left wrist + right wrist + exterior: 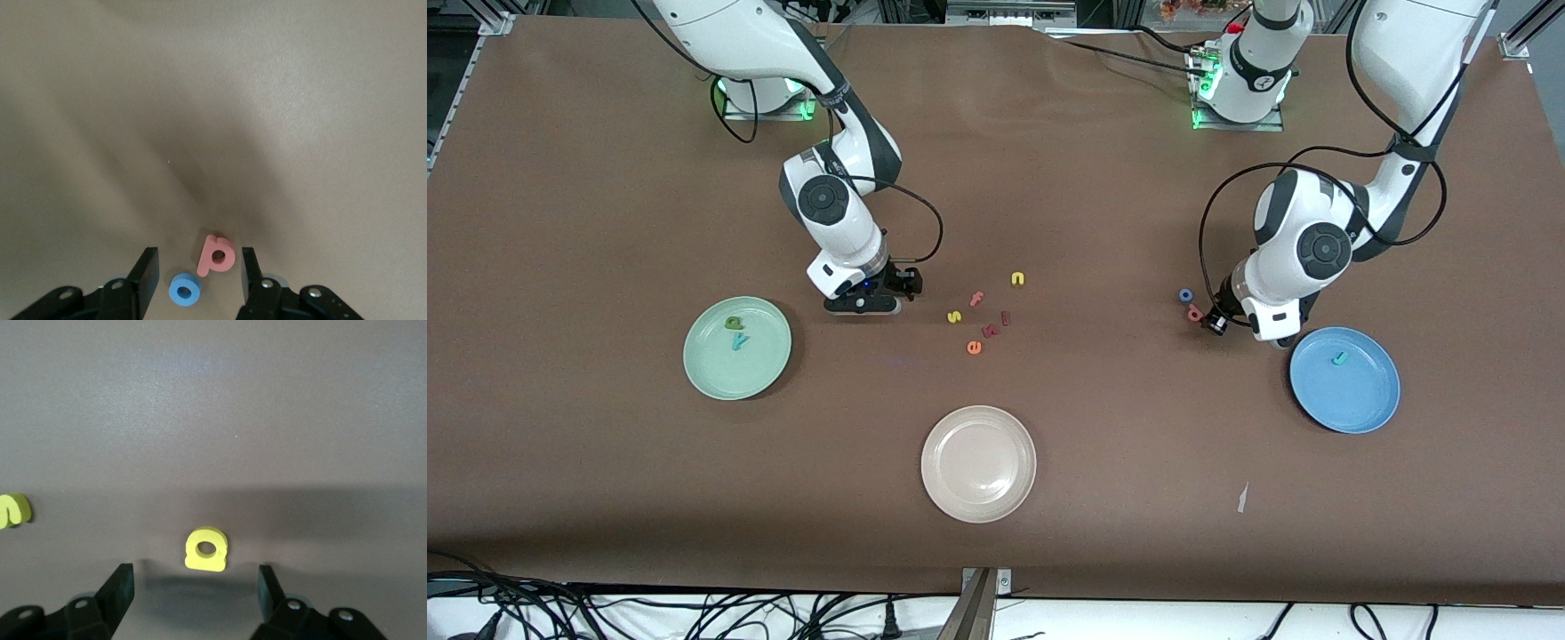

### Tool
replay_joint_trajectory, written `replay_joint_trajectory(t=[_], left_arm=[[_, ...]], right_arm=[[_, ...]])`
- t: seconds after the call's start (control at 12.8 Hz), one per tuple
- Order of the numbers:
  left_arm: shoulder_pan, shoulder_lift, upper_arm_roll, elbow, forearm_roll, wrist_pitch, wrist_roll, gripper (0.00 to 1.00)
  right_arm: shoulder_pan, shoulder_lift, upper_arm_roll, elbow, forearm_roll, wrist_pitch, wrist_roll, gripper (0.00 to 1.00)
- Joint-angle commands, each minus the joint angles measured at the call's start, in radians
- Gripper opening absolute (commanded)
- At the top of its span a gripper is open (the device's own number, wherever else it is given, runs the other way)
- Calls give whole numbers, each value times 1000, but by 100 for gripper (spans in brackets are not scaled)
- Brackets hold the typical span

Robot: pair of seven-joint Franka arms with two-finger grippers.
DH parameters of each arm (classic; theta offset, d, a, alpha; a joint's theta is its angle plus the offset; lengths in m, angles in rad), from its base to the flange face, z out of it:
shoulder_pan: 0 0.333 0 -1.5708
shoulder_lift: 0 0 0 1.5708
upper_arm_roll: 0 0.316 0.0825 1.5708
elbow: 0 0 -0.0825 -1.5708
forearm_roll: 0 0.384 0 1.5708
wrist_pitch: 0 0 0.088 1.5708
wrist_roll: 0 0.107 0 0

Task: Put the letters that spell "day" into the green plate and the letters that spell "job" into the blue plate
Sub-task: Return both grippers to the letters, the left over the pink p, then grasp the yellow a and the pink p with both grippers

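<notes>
Three of the six letters are already placed: the dark green d and teal y in the green plate, the teal j in the blue plate. The blue o and coral b are left on the table beside the blue plate. In the left wrist view they are framed by the spread left gripper. The yellow a, hidden under the arm in the front view, is seen only from the right wrist, lying on the table ahead of the spread, empty right gripper.
</notes>
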Motion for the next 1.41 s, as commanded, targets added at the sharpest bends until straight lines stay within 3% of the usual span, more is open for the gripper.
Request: replay_joint_trajectory(t=[0.0, 0.16, 0.63, 1.1, 1.33], left_arm=[[-23, 6, 10, -13, 5, 37, -45, 58], [-26, 15, 10, -22, 10, 65, -61, 58], [-49, 64, 10, -16, 20, 111, -93, 57], [-50, 64, 12, -21, 42, 109, -93, 53], [-44, 65, 13, -19, 56, 109, -91, 49]], right_arm=[[22, 3, -22, -2, -17, 17, 9, 65], [22, 3, -23, -2, -27, 17, 6, 56], [22, 8, -28, -2, -33, 19, 6, 49], [26, 9, -32, -1, -34, 17, 4, 27], [26, -3, -35, -1, -40, 11, -4, 25]])
